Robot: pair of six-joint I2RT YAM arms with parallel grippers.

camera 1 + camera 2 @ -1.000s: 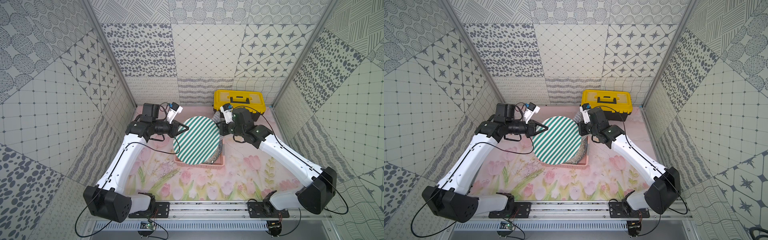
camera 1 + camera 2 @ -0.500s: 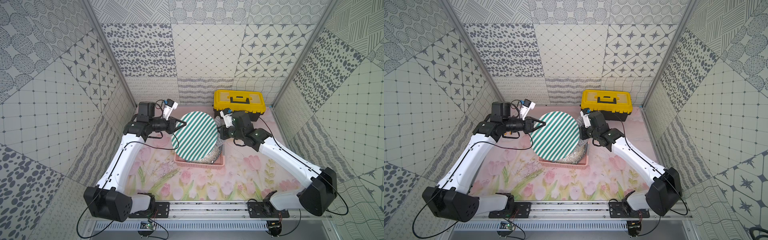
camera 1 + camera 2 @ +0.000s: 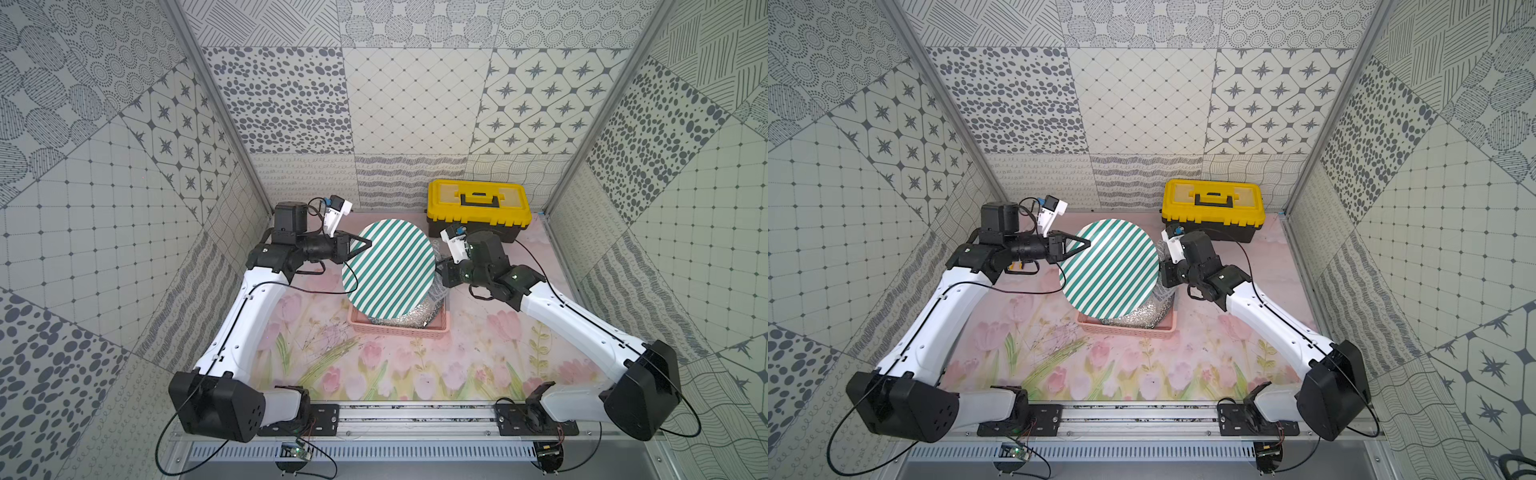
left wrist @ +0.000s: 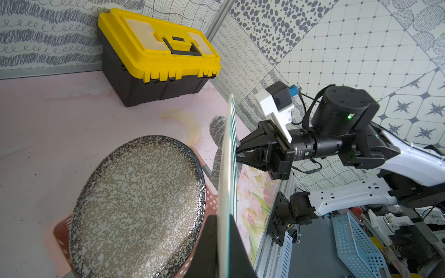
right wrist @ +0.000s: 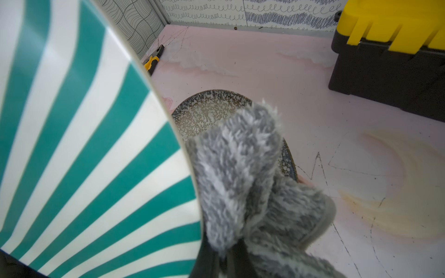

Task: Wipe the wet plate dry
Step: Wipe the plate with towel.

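The plate (image 3: 388, 268) (image 3: 1108, 268) is green-and-white striped and hangs tilted above the pink basket, striped face up in both top views. My left gripper (image 3: 368, 243) (image 3: 1087, 242) (image 4: 222, 231) is shut on its left rim. My right gripper (image 4: 237, 154) (image 5: 224, 260) is shut on a grey fluffy cloth (image 5: 243, 168) (image 4: 218, 125). The cloth lies against the plate's (image 5: 84, 156) right rim. In both top views the plate hides the right fingertips.
A speckled plate (image 3: 399, 322) (image 4: 139, 202) (image 5: 204, 113) lies in the pink basket (image 3: 399, 332) (image 3: 1125, 330) under the held plate. A yellow toolbox (image 3: 478, 205) (image 3: 1212, 203) (image 4: 156, 48) stands at the back right. A small yellow-and-black tool (image 5: 151, 62) lies by the left wall.
The left gripper has carried the plate a little back. The right gripper with the cloth has slid from the plate's upper right rim down to its right rim.
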